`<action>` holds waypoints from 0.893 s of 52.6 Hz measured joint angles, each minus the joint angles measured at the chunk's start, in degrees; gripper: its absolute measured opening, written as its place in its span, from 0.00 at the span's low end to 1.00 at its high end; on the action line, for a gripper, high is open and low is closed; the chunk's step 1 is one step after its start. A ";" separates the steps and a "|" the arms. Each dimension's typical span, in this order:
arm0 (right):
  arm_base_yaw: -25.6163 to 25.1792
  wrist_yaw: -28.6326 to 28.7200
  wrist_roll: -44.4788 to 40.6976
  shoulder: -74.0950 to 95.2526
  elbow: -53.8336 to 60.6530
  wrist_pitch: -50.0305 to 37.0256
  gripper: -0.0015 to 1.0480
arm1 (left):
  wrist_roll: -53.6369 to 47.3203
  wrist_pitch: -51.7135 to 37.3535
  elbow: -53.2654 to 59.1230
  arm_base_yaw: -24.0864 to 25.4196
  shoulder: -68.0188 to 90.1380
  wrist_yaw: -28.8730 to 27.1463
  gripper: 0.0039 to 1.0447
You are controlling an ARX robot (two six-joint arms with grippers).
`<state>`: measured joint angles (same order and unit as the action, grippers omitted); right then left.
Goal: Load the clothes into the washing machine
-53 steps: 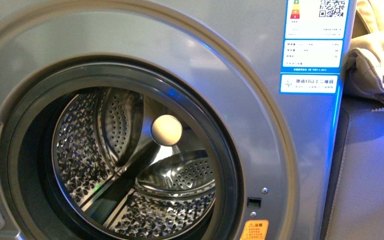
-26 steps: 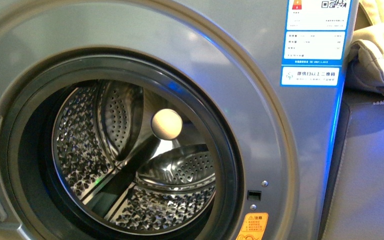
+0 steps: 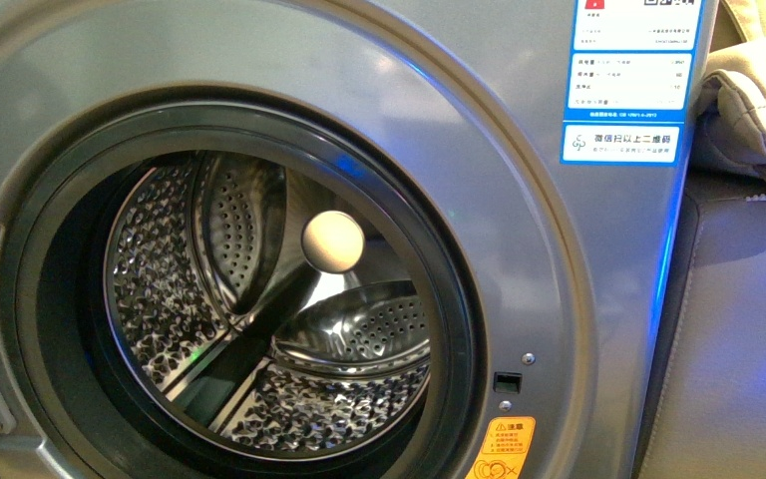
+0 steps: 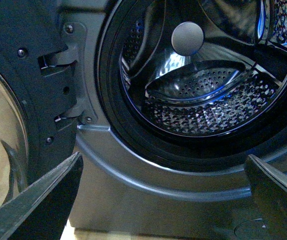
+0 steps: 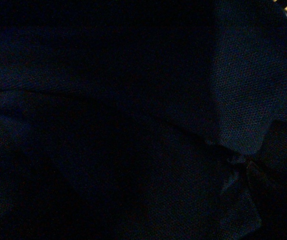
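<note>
The silver-grey washing machine (image 3: 439,130) fills the front view, its round porthole with the dark rubber rim (image 3: 459,299) open onto the perforated steel drum (image 3: 339,399). Neither arm shows there. In the left wrist view my left gripper (image 4: 163,165) is open, its dark fingers (image 4: 43,200) spread wide and empty in front of the machine's lower front panel (image 4: 133,200), just below the porthole. The right wrist view is mostly dark. Dark navy ribbed fabric of the clothes (image 5: 248,90) fills it and hides my right gripper's jaws, which are shut on the clothes.
The machine's door (image 4: 28,75) hangs open beside the porthole on its hinge (image 4: 68,50). A beige folded cloth (image 3: 758,100) lies on a grey surface (image 3: 738,329) right of the machine. A blue-white label (image 3: 628,80) and a yellow sticker (image 3: 504,449) mark the front panel.
In the front view the whole machine has shifted slightly upward in the picture. Nothing has entered the drum.
</note>
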<state>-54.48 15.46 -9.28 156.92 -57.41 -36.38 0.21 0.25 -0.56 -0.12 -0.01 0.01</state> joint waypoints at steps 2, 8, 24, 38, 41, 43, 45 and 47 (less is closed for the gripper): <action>-0.04 -0.13 -0.02 0.44 -0.13 -0.20 0.93 | 0.00 0.00 0.00 0.00 0.00 -0.02 0.94; -0.15 -0.15 -0.07 2.25 -0.63 -1.31 0.93 | 0.00 0.00 0.00 0.00 0.00 -0.02 0.94; -0.22 0.57 -0.13 5.60 -1.66 -3.06 0.93 | 0.00 0.00 0.00 0.00 0.00 0.00 0.94; -1.84 0.96 -0.94 8.61 -3.02 -3.13 0.93 | 0.00 0.00 0.00 0.00 0.00 0.00 0.94; -2.25 1.18 -1.42 9.25 -3.26 -3.10 0.93 | 0.00 0.00 0.00 0.00 0.00 -0.02 0.94; -2.47 1.40 -1.62 9.57 -3.32 -3.10 0.93 | 0.00 0.00 0.00 0.00 0.00 0.00 0.94; -2.67 1.62 -1.88 9.84 -3.34 -3.10 0.93 | 0.00 0.00 0.00 0.00 0.00 0.00 0.94; -2.93 1.86 -2.14 10.10 -3.37 -3.10 0.93 | 0.00 0.00 0.00 0.00 0.00 0.00 0.94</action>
<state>-57.41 17.32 -11.42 167.02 -60.77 -39.48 0.21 0.25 -0.56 -0.12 -0.01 0.01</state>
